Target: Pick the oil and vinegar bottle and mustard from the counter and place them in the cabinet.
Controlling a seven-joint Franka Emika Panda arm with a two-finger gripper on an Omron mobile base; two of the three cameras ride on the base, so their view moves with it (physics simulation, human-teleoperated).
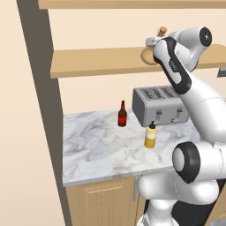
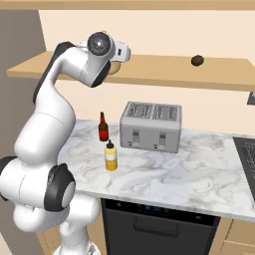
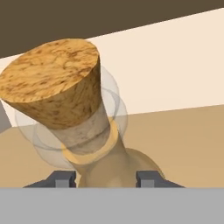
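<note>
My gripper (image 3: 107, 179) is shut on the oil and vinegar bottle (image 3: 89, 131), a tan flask whose cork stopper fills the upper left of the hand view. The flask (image 1: 148, 56) is up at the cabinet's lower shelf (image 1: 97, 62), its belly right at the plank, and I cannot tell whether it touches. From the right, the hand (image 2: 122, 54) hides most of the flask (image 2: 115, 68). The yellow mustard (image 1: 150, 136) (image 2: 111, 156) stands upright on the marble counter (image 1: 97, 145) (image 2: 199, 174), in front of the toaster's left end.
A silver toaster (image 1: 159, 105) (image 2: 151, 126) stands at the counter's back. A small dark red bottle (image 1: 122, 114) (image 2: 103, 127) is to its left. A brown round thing (image 2: 197, 61) lies further right on the shelf. The cabinet's dark upright panel (image 1: 39, 88) bounds the left.
</note>
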